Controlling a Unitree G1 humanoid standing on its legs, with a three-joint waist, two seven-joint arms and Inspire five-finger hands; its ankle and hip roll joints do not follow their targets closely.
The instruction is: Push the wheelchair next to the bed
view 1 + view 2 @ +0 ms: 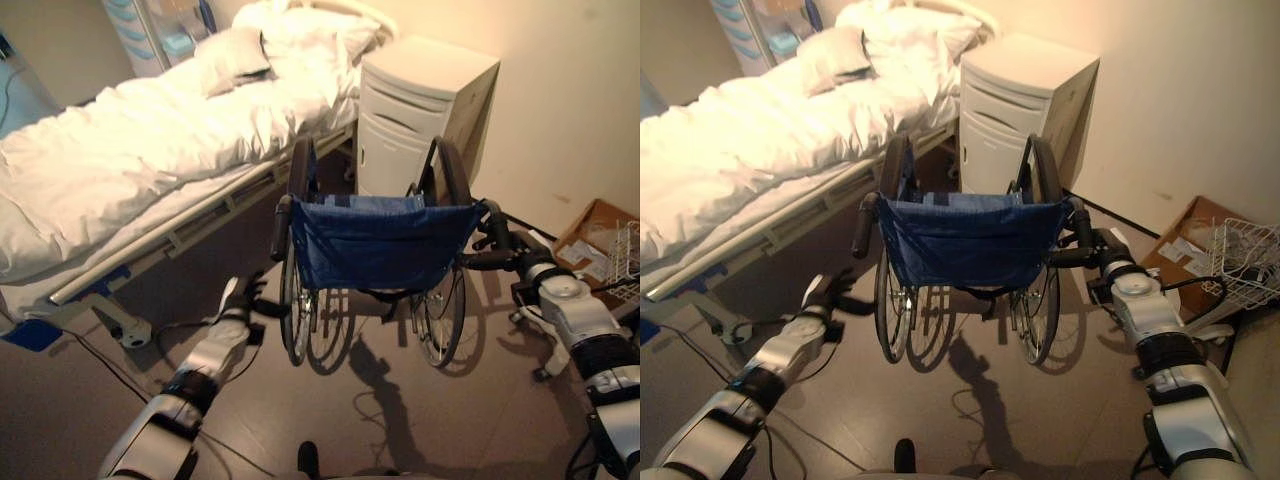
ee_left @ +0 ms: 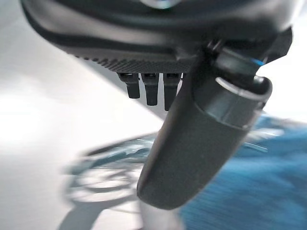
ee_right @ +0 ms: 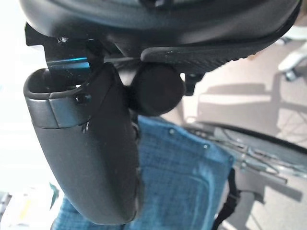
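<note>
So left to right: the bed (image 1: 120,160) fills the upper left. The left hand (image 1: 243,300) hangs low at lower centre-left, fingers loose, below and off the left push handle (image 1: 281,228). The wheelchair (image 1: 380,245) sits centre frame, seat back facing us. The right hand (image 1: 495,245) is open at the right push handle (image 3: 158,88), so it's nearer.
</note>
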